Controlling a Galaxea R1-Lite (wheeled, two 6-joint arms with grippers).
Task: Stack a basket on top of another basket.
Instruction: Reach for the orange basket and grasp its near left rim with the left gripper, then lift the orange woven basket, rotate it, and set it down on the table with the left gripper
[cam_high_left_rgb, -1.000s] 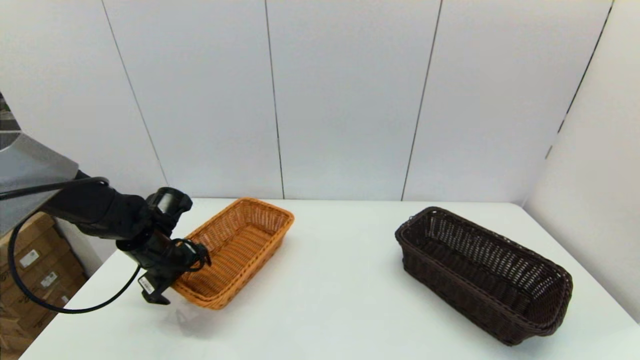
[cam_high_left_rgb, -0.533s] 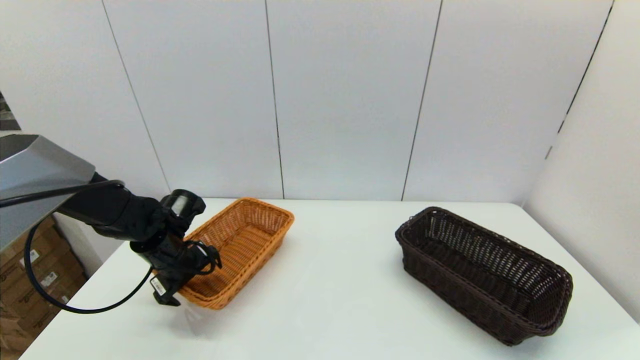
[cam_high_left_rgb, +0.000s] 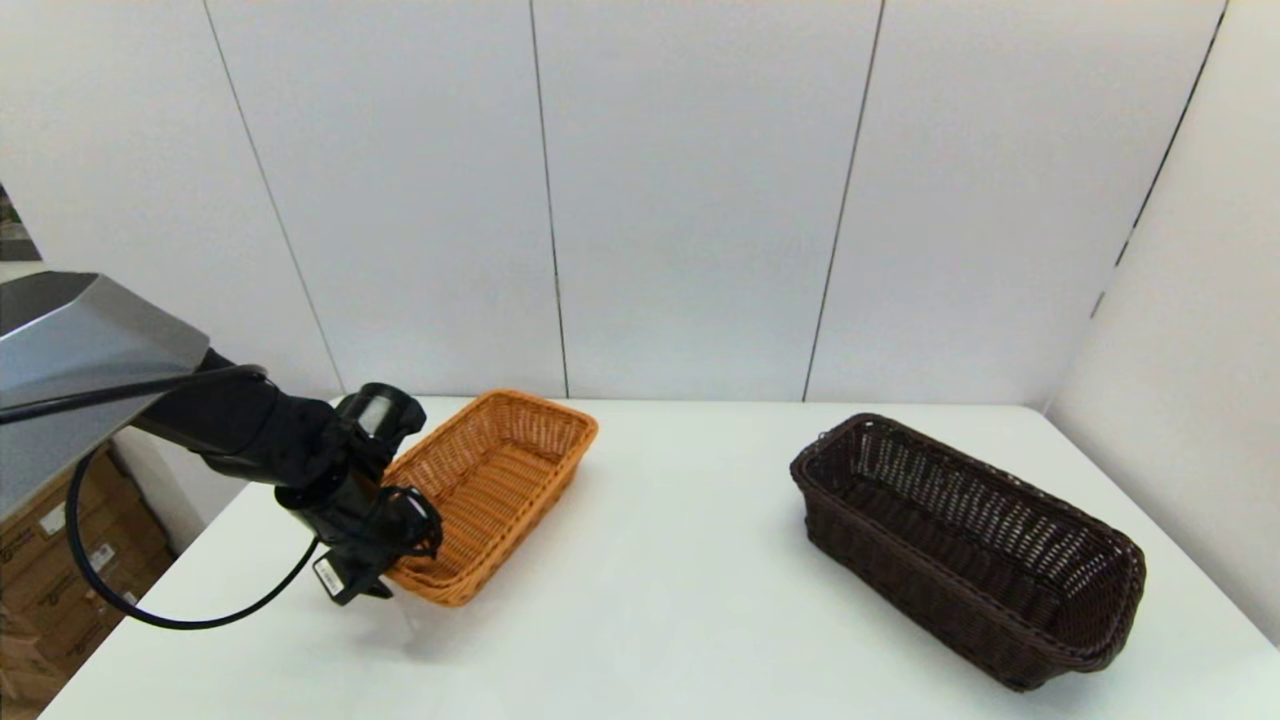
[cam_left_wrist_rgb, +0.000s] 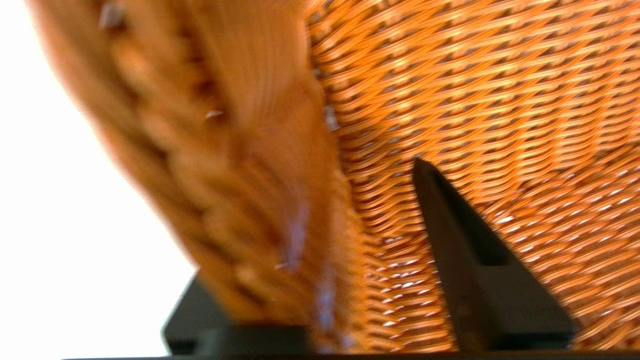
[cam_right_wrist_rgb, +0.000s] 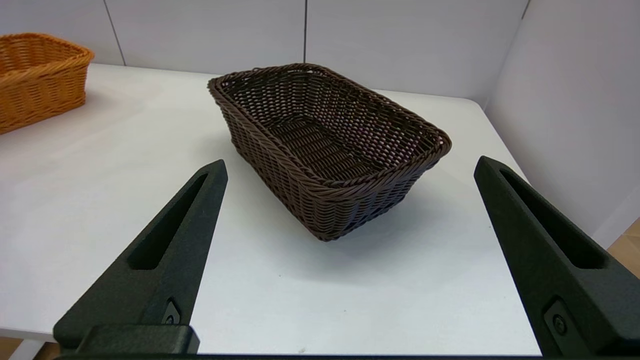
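- Where the head camera looks down, the left gripper (cam_high_left_rgb: 395, 575) is closing on the orange basket (cam_high_left_rgb: 500, 480)'s near end; the dark basket (cam_high_left_rgb: 965, 545) sits well apart on the white table (cam_high_left_rgb: 660, 600)
- Left wrist: one finger (cam_left_wrist_rgb: 465, 250) inside, wall not yet pinched
- Right wrist: right gripper (cam_right_wrist_rgb: 350, 215) spread wide, facing the dark basket

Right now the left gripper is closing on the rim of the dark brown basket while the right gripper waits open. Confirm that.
Wrong basket. The left gripper is closing on the rim of the orange basket, as the left wrist view shows. The dark brown basket sits untouched, and the right gripper does wait open.
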